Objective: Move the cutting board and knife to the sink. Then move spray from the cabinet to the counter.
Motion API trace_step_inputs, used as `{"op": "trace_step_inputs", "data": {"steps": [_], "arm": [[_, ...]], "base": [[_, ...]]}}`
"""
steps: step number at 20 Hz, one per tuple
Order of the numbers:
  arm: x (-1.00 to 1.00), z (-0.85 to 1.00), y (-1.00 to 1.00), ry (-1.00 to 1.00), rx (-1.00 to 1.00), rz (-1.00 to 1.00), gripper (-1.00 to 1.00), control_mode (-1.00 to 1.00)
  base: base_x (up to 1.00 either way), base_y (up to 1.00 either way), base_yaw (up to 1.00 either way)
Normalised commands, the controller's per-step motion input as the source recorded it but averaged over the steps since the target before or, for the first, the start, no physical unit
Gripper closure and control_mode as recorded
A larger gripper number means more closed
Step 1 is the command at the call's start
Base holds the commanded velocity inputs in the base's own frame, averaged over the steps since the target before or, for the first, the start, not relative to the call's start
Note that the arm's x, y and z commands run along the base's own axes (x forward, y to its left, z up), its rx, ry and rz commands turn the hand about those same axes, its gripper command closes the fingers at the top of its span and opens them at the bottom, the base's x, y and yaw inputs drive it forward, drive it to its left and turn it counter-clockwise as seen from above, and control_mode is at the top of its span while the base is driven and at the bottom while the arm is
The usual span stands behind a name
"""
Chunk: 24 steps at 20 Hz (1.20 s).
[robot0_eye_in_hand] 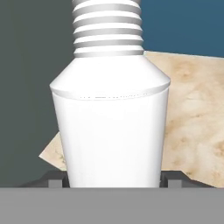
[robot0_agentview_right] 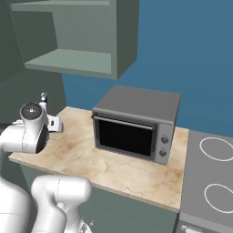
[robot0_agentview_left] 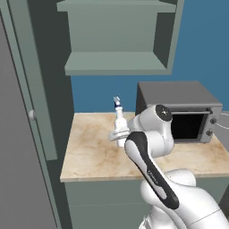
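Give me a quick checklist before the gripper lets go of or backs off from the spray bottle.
1. spray upright between the fingers: ok.
2. Spray out of the cabinet, over the counter: ok.
3. Bottle base resting on the counter: cannot tell, base hidden.
4. gripper jaws wide at the bottle's sides; pressing or released: cannot tell.
5. Counter beside the bottle bare, oven well apart: ok.

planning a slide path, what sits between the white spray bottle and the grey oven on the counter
Only bare beige marbled counter lies between the white spray bottle and the grey box-shaped oven, seen in the right base view.
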Motion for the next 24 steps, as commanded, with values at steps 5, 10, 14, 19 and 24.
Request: {"op": "trace_step_inputs", "data": {"steps": [5,10,14,19,24], "arm": [[0.0,-0.39,-0.07,0.0,0.0,0.11,1.0,-1.0],[0.04,-0.37,0.0,-0.03,0.0,0.22,1.0,-1.0],[0.05,-0.36,0.0,-0.1,0.0,0.26,1.0,-1.0],[0.05,-0.38,0.1,-0.15,0.0,0.23,1.0,-1.0],[0.12,-0.32,0.07,-0.06,0.06,0.18,1.0,-1.0]], "base": [[0.0,0.0,0.0],[0.0,0.0,0.0],[0.0,0.0,0.0],[0.0,0.0,0.0],[0.0,0.0,0.0]]}}
